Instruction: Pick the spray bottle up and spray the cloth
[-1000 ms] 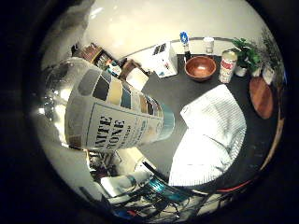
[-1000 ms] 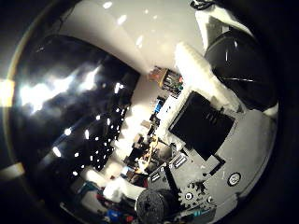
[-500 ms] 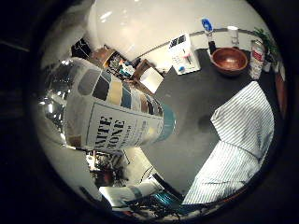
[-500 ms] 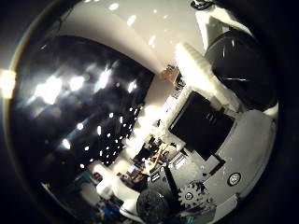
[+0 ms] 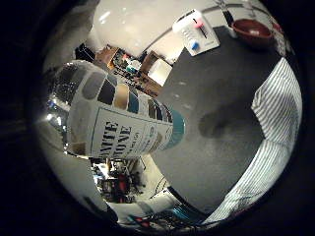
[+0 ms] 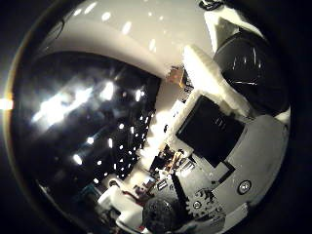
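Dark grey counter (image 5: 216, 147) spreads out below the robot hand, clear of it. Spray bottle (image 5: 118, 128) fills much of the little finger side view, right against the palm, held off the counter; labelled body with coloured patches, teal collar at one end pointing toward the counter. In the thumb side view a dark glossy background surface covers about half the picture, away from the palm. Robot hand (image 6: 219, 131) has white and black fingers (image 6: 209, 80) curled round the bottle, gripping it. Striped white cloth (image 5: 275, 132) lies flat on the counter, beyond the bottle's teal end, apart from bottle and hand. White box (image 5: 196, 33) with buttons sits far across the counter. Brown bowl (image 5: 252, 30) near it, also far from the hand
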Robot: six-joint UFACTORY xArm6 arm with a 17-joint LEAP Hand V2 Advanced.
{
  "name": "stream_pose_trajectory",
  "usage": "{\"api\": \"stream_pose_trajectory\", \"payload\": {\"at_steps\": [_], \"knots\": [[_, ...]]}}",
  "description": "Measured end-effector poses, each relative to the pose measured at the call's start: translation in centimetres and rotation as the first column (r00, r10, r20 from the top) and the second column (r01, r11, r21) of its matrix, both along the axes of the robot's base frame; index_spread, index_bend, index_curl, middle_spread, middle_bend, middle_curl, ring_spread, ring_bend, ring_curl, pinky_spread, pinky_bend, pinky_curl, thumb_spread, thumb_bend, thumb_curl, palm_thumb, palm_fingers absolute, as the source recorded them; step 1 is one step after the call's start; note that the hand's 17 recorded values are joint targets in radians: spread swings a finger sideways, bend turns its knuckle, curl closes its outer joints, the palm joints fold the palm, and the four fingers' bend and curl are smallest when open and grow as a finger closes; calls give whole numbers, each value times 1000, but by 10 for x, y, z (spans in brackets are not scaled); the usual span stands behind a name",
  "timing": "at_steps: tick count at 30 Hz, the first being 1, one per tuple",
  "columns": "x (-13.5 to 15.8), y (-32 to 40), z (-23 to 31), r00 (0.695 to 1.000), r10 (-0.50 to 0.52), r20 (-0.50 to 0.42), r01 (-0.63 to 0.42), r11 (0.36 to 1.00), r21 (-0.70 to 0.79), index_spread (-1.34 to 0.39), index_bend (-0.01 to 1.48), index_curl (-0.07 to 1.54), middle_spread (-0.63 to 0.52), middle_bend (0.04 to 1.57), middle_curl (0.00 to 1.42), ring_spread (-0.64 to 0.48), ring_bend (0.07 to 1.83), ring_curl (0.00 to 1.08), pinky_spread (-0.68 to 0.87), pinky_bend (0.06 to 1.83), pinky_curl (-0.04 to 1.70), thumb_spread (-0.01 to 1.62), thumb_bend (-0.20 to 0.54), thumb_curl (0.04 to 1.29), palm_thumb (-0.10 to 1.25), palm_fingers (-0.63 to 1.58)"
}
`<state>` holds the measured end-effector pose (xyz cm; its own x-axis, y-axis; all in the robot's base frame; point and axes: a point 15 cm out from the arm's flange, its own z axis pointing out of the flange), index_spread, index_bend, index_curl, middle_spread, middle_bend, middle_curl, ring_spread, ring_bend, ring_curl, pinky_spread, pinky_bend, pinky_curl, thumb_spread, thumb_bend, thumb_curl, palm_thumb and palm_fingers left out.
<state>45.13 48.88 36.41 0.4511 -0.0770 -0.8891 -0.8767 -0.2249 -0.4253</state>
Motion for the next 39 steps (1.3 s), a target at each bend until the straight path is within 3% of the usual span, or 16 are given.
{"api": "stream_pose_trajectory", "payload": {"at_steps": [10, 18, 25, 28, 30, 32, 35, 39], "knots": [[13, 5, -62, 999, -34, -35, 32, 997, -68, -192, 1188, 742, -96, 1381, 644, -172, 1448, 640, -174, 966, 1503, 1030, -15, 741, 924, 1163], [23, -2, -89, 999, -49, -3, 48, 991, -126, -192, 1190, 745, -97, 1389, 646, -179, 1425, 643, -183, 961, 1478, 1012, -18, 741, 924, 1145], [23, -7, -94, 999, -39, 19, 41, 987, -154, -211, 1045, 727, -81, 1326, 627, -183, 1360, 634, -213, 942, 1338, 914, -28, 734, 864, 1095], [23, -9, -92, 999, -36, 30, 40, 986, -163, -247, 778, 715, -83, 1229, 611, -172, 1355, 624, -260, 944, 1226, 818, -31, 735, 845, 916], [21, -12, -94, 999, -20, 38, 26, 983, -182, -265, 603, 720, -96, 1127, 606, -171, 1348, 628, -304, 954, 1172, 794, -31, 728, 840, 626], [17, -15, -99, 999, 4, 42, 5, 977, -214, -286, 445, 668, -100, 989, 575, -155, 1292, 600, -311, 884, 1120, 896, -20, 696, 837, 305], [9, -24, -105, 998, 49, 41, -35, 961, -276, -282, 416, 593, -50, 765, 490, -76, 1031, 508, -152, 687, 1030, 1041, -24, 638, 772, -55], [8, -39, -100, 996, 80, 43, -62, 947, -315, -277, 273, 479, 34, 517, 388, 59, 715, 368, 178, 498, 841, 1111, -25, 566, 719, -96]]}}
